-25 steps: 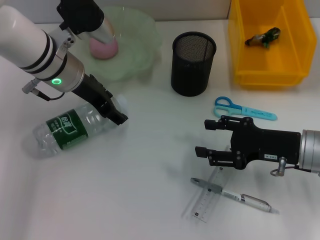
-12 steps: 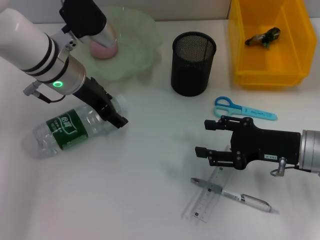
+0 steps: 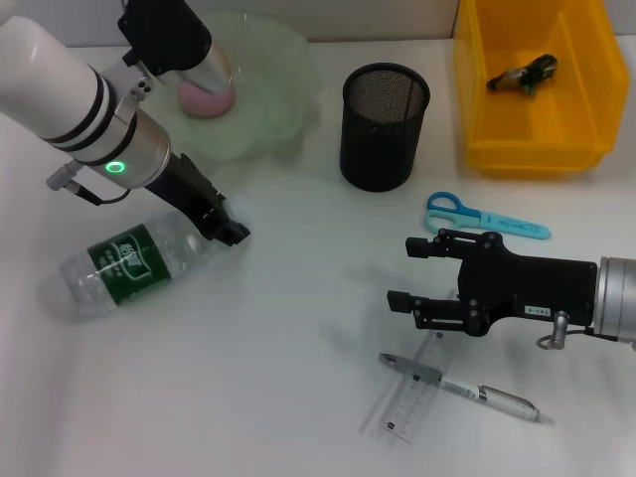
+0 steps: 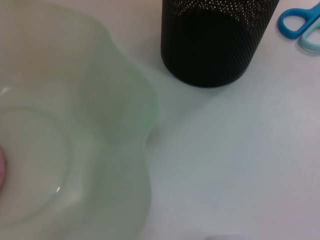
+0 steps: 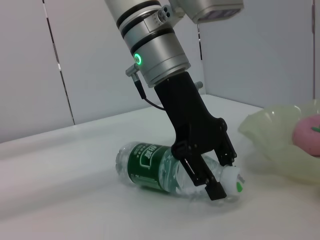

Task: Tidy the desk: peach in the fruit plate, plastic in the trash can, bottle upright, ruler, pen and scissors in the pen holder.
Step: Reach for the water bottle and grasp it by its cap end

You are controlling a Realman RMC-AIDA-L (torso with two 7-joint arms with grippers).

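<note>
Right wrist view shows my left tool [image 5: 212,172] closing around the neck of the bottle [image 5: 155,167] lying on the desk [image 3: 278,348]; next I tip it upright. Right tool [image 3: 422,273] waits open.

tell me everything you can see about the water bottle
The clear plastic water bottle with a green label lies on its side on the white desk, not yet upright. It has ribbed, see-through walls and a white cap with a green mark. Its cap end points toward the pale green fruit plate. The left hand straddles the neck, one finger on each side; whether they press the plastic cannot be told. Nothing else touches it.
</note>
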